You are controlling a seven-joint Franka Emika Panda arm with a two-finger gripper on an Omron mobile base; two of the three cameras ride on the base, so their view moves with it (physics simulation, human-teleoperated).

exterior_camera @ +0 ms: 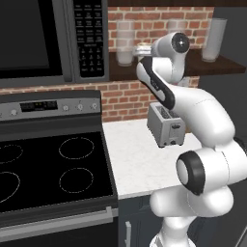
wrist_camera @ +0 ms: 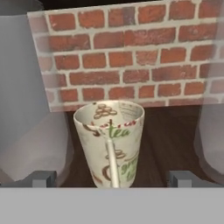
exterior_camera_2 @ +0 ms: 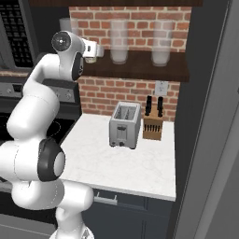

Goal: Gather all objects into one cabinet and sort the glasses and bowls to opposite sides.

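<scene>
arm raised high, reaching into the brown wooden shelf niche [exterior_camera_2: 140, 65] backed with red brick. gripper [wrist_camera: 112, 179] sits level with the shelf board, jaws spread wide, nothing held. in the hand view the two dark fingertips [wrist_camera: 40, 178] stand far apart at either side of the cream patterned mug [wrist_camera: 110, 142], not touching it.

cream patterned mug upright on the dark shelf board, centred between the fingertips, brick wall behind it. print on it reads "tea", with a brown swirl pattern. a pale vertical strip on its near side, probably the handle seen edge-on; cannot tell for sure. a frosted grey jar [wrist_camera: 26, 96] stands close on its left in the hand view, another at the right edge.

from the right base view, frosted jars in a row on the shelf. below, on the white counter [exterior_camera_2: 140, 172]: a silver toaster [exterior_camera_2: 125, 125] and a wooden knife block [exterior_camera_2: 152, 123] just beside it. black stove [exterior_camera: 48, 169] and microwave [exterior_camera: 34, 38] to the left of the counter.
</scene>
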